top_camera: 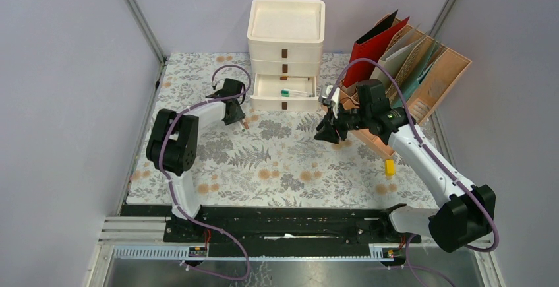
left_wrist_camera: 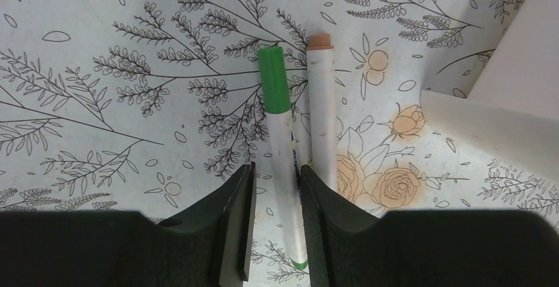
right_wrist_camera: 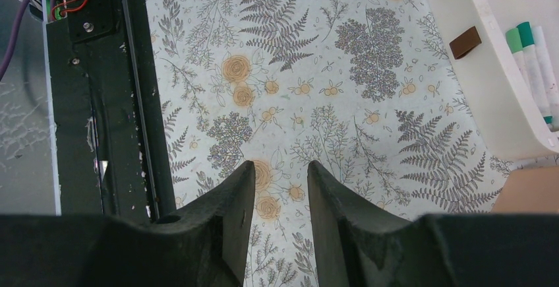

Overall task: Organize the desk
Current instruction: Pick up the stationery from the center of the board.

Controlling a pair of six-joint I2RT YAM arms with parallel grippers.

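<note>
Left claw (left_wrist_camera: 273,224) is held low over the counter (top_camera: 283,165), fingers slightly apart and straddling a green-capped marker (left_wrist_camera: 279,122). No clamp is seen yet: a sliver of cloth shows at the left finger, though contact at the right finger cannot be ruled out. A brown-capped marker (left_wrist_camera: 321,102) lies just beside the green one, so the narrow opening is judged to be set for taking one pen without the other. Both pens lie just in front of the drawer unit (top_camera: 286,49), whose lower drawer (top_camera: 282,89) stands pulled out with similar markers (top_camera: 294,92) inside. It is judged to be the destination. Right claw (right_wrist_camera: 277,208) is held above bare cloth near that drawer, fingers apart with nothing between them, probably parked out of the way. Counter is spread across the middle of the top view, framed by rails, with a file rack (top_camera: 412,69) at back right and a small yellow item (top_camera: 389,167) near the right arm.
</note>
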